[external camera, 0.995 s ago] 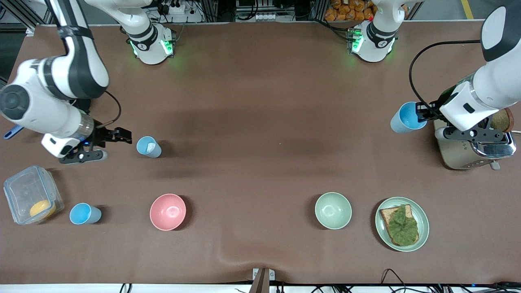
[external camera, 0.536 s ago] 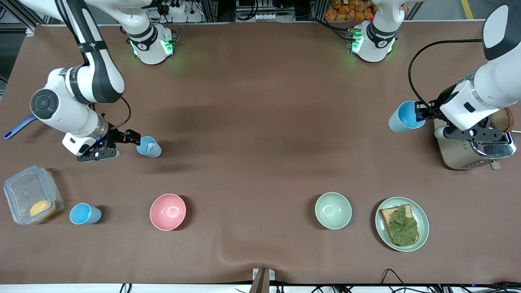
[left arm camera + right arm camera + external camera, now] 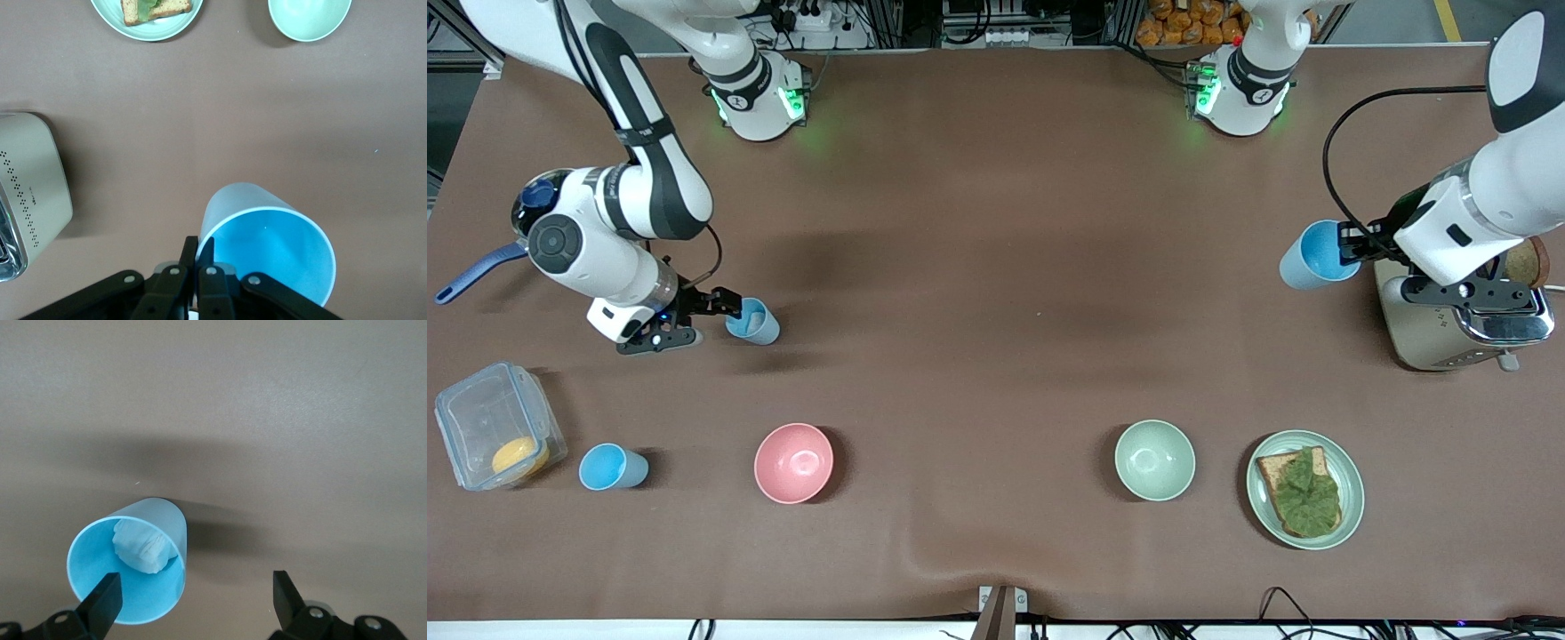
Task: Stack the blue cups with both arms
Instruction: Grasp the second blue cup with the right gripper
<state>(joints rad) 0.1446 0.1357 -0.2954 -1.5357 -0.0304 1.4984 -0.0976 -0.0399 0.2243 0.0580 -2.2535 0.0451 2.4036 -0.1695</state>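
A blue cup (image 3: 752, 322) with a white patch inside stands toward the right arm's end of the table. My right gripper (image 3: 729, 312) is open at its rim. In the right wrist view, one finger is over this cup's (image 3: 127, 573) inside and the other is outside, so the gripper (image 3: 193, 590) straddles the wall. My left gripper (image 3: 1352, 247) is shut on the rim of a second blue cup (image 3: 1314, 256) and holds it tilted beside the toaster. The left wrist view shows the gripper (image 3: 199, 250) pinching that cup (image 3: 267, 250). A third blue cup (image 3: 612, 468) stands nearer the camera.
A pink bowl (image 3: 793, 462), a green bowl (image 3: 1154, 460) and a plate with toast and lettuce (image 3: 1305, 489) stand along the near side. A toaster (image 3: 1449, 342) is under the left arm. A clear container (image 3: 489, 418) is beside the third cup.
My right arm has moved its open gripper up to the cup with the white patch, and its fingers now reach the rim. The left arm has hardly moved.
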